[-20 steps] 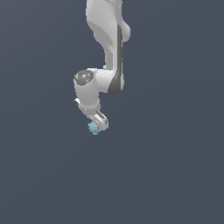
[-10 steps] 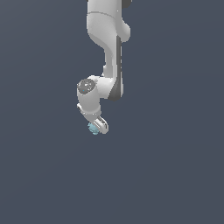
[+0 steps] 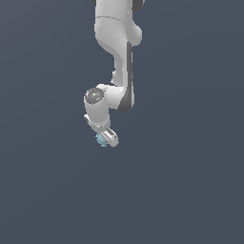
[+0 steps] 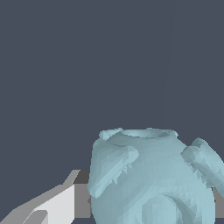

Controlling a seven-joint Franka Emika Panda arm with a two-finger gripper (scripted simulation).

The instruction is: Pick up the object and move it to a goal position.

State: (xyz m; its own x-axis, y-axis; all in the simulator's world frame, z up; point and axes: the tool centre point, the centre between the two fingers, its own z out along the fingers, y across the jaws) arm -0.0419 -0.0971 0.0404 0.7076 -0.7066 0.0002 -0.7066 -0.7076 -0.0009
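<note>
The object (image 3: 101, 140) is a small pale teal, bumpy lump held at the tip of my white gripper (image 3: 106, 139) in the exterior view. The gripper hangs from the white arm, which comes down from the top of that view. In the wrist view the object (image 4: 151, 179) looms large and close, with a rimmed top and knobbly sides. One white and grey finger (image 4: 57, 205) presses against its side. The other finger is hidden behind the lump. My gripper is shut on the object.
Only a plain dark grey-blue ground surrounds the arm in both views. No other objects, containers or edges show, and no goal marker is visible.
The wrist and gripper have shifted slightly toward the exterior view's right and a little down. The grasp is new.
</note>
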